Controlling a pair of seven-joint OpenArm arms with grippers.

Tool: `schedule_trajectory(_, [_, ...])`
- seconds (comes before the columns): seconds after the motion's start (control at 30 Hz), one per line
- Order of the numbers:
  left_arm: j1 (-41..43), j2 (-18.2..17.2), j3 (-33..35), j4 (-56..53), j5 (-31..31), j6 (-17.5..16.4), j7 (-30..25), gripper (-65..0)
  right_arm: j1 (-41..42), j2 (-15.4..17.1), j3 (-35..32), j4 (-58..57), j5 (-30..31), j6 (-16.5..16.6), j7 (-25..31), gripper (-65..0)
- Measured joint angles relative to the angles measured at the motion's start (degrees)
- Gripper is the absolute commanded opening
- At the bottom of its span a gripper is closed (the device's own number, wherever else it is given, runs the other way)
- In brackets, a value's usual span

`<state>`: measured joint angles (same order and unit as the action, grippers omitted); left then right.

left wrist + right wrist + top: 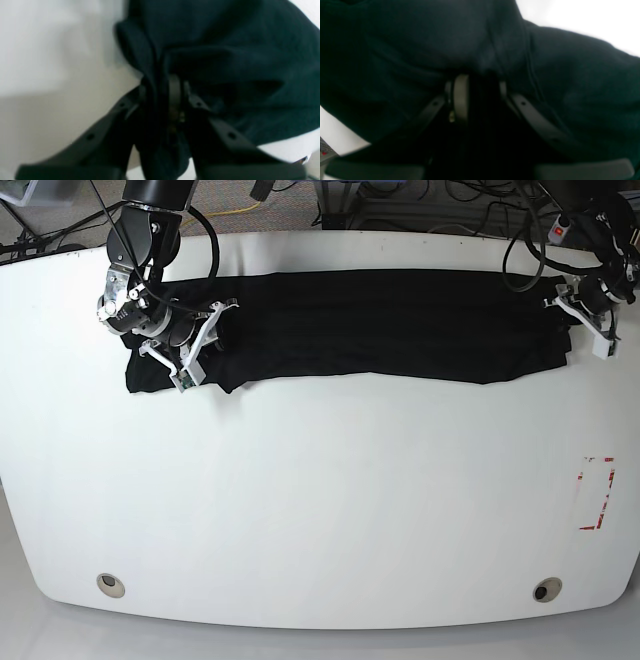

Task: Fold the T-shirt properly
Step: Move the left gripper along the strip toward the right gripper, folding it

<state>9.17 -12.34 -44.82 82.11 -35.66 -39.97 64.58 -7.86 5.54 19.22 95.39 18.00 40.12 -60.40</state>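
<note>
The black T-shirt [380, 325] lies as a long folded band across the back of the white table [320, 500]. My left gripper [572, 320] is at the band's right end in the base view. In the left wrist view it [165, 97] is shut on a bunched edge of the T-shirt [237, 50]. My right gripper [205, 340] is at the band's left end. In the right wrist view it [480, 97] has dark fabric of the T-shirt [395, 37] packed between its fingers. Both wrist views are blurred.
A red taped rectangle [598, 493] marks the table near its right edge. Two round holes [111, 583] [546, 589] sit near the front edge. Cables [420, 210] and equipment lie behind the table's back edge.
</note>
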Motion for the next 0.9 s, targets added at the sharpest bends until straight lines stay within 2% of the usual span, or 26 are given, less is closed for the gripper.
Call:
schedule_trajectory(0.13, [0.94,0.85,0.50,6.08,1.92,0.04,2.21,-60.0,0.00,0.00,0.00,-0.02,0.02,0.00,0.02,-50.6])
schedule_trajectory(0.43, [5.09,4.04,1.75,30.16,1.16,0.02,2.05,-59.9,0.02,-0.13,0.04,-0.17,0.02,-0.02,0.24,-50.6])
schedule_trajectory(0.7, [7.19,3.72,12.20,32.26,-1.05,0.02,2.71,-59.7,-0.02,-0.13,0.04,-0.17,0.09,-0.02,0.44,-50.6])
schedule_trajectory(0.9, [6.21,4.79,24.24,32.15,-4.79,0.02,2.73,-59.7,-0.04,-0.13,0.02,-0.20,0.02,-0.02,0.42,-50.6])
